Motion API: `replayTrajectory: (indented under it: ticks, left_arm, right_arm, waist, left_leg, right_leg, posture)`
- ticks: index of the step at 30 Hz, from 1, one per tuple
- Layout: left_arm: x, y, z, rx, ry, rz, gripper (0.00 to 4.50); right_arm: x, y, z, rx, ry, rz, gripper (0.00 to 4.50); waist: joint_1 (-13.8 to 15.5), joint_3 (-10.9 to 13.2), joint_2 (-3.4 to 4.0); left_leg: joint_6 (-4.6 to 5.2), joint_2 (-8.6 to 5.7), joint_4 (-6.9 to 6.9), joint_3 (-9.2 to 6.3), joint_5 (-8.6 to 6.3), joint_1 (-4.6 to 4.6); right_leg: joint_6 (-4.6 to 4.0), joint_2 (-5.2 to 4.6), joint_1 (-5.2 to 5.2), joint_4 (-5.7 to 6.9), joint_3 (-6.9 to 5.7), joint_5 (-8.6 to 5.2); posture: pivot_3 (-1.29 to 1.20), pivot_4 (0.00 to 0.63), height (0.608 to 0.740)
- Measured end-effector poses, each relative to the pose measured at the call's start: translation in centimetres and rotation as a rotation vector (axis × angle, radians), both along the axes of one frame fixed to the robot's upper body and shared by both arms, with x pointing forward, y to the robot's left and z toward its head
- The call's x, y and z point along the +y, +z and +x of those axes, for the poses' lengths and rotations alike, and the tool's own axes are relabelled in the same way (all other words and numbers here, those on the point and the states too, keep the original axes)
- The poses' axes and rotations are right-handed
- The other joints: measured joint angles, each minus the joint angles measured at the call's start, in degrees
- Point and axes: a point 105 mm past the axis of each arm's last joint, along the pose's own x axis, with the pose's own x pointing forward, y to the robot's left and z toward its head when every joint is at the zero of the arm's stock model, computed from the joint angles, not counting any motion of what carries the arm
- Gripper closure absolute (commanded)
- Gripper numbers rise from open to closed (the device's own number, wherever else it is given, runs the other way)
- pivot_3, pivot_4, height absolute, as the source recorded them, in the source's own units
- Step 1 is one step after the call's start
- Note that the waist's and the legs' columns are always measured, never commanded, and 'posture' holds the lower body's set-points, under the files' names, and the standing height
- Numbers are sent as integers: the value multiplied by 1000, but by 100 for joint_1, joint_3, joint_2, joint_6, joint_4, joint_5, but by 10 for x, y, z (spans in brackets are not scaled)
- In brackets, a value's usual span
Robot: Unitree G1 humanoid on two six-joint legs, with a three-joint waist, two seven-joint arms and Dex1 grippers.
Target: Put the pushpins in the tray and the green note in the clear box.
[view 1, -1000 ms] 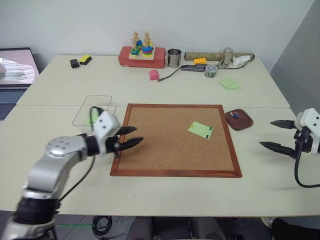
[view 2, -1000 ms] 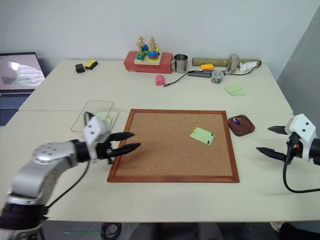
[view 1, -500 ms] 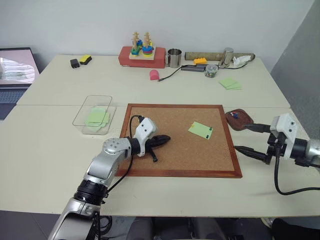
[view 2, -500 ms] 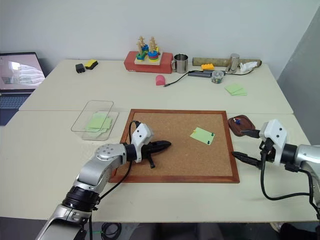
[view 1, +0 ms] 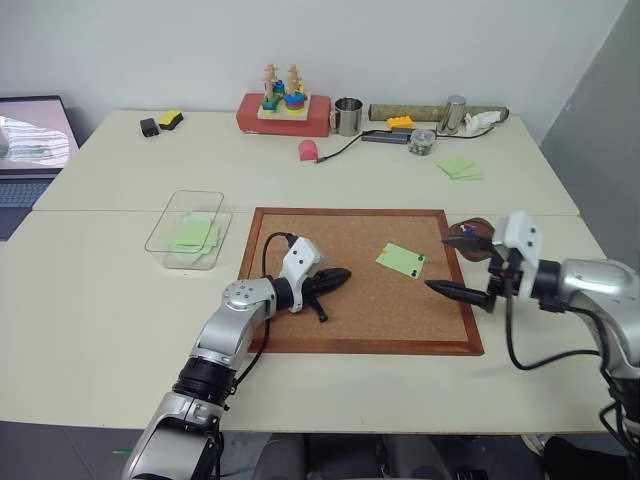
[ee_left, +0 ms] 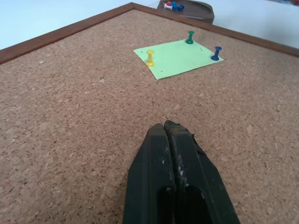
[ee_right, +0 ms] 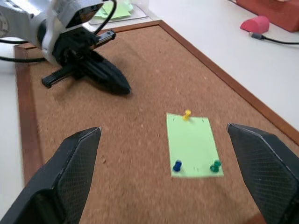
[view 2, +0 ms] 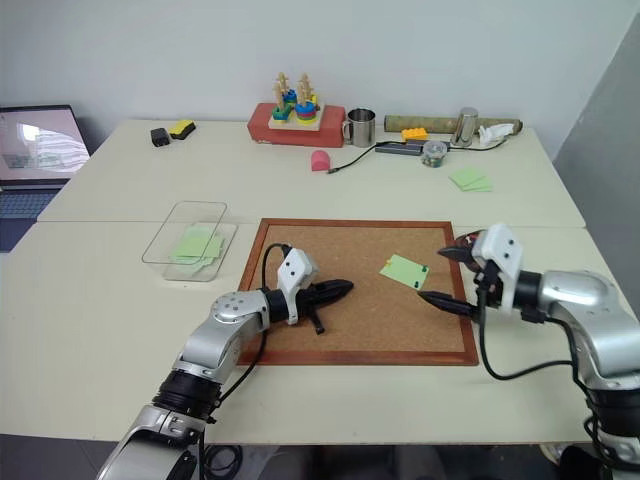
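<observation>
Pushpins (ee_right: 187, 114), three, pin the green note (ee_right: 192, 145) to the cork board (view 1: 300, 235). Since before, my wide-spread right gripper (view 1: 462, 266) swung in beside it; my left gripper (view 1: 340, 276), now pinched closed, rests mid-board.

A pale table (view 1: 100, 300) carried a cork board (view 1: 300, 240) at centre, a clear box (view 1: 165, 235) centre-left and a tray (view 1: 478, 228) centre-right.
</observation>
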Motion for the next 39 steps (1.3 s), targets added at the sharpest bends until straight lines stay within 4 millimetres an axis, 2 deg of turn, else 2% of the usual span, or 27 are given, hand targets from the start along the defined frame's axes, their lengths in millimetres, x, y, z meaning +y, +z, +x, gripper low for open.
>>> replayTrajectory:
  ticks: [7,10,14,20,25,26,27,31,35,39]
  left_arm:
    - [1,-2,2,-12,10,24,4490]
    - [0,-2,1,-11,8,22,4490]
    - [0,-2,0,-4,9,24,4490]
    - [0,-2,-1,-2,10,24,4490]
    - [0,-2,-3,4,11,25,4490]
    - [0,-2,-3,4,10,25,4500]
    - [0,-2,-3,4,10,25,4500]
    - [0,-2,-3,5,9,26,4500]
    - [0,-2,-3,4,8,29,4500]
    - [0,-2,-3,4,9,31,4500]
  right_arm:
    - [24,-12,40,34,-67,-20,0]
    - [36,-13,50,44,-57,-36,0]
    - [44,-24,66,83,-75,-100,0]
    - [40,-37,79,126,-104,-150,0]
    - [45,-43,79,137,-79,-148,0]
    - [47,-44,78,139,-69,-144,343]
    - [49,-44,78,139,-63,-139,453]
    - [56,-45,80,139,-52,-127,1401]
    - [54,-49,82,147,-61,-135,2333]
    - [54,-49,83,143,-59,-144,3030]
  waist:
    - [-8,-10,7]
    - [-7,-11,7]
    - [-7,-13,5]
    - [-8,-14,6]
    - [-15,-14,6]
    - [-15,-14,6]
    - [-15,-14,6]
    - [-15,-14,6]
    - [-13,-14,6]
    - [-15,-14,6]
  left_leg:
    - [6,-1,1,2,5,6]
    - [6,-1,-1,-1,5,4]
    - [6,0,-2,0,5,4]
    - [7,-1,-3,0,5,2]
    - [7,0,-3,0,5,2]
    - [7,0,-4,0,5,2]
    - [7,0,-4,0,5,2]
    - [7,0,-4,-1,5,2]
    - [7,0,-4,0,5,1]
    - [7,0,-5,0,5,2]
  right_leg:
    - [2,0,2,2,2,8]
    - [2,0,1,0,0,8]
    - [2,-1,0,0,1,8]
    - [1,-2,-2,0,1,8]
    - [1,-1,-3,0,1,8]
    - [1,-2,-3,0,0,8]
    - [1,-2,-3,0,1,8]
    - [1,-2,-3,0,0,8]
    - [1,-2,-3,-2,0,8]
    - [1,-2,-3,-2,0,8]
  posture:
    - [0,150,740]
    - [0,150,740]
    - [0,150,740]
    - [0,150,740]
    - [0,150,740]
    - [0,150,740]
    - [0,150,740]
    - [0,150,740]
    - [0,150,740]
    - [0,150,740]
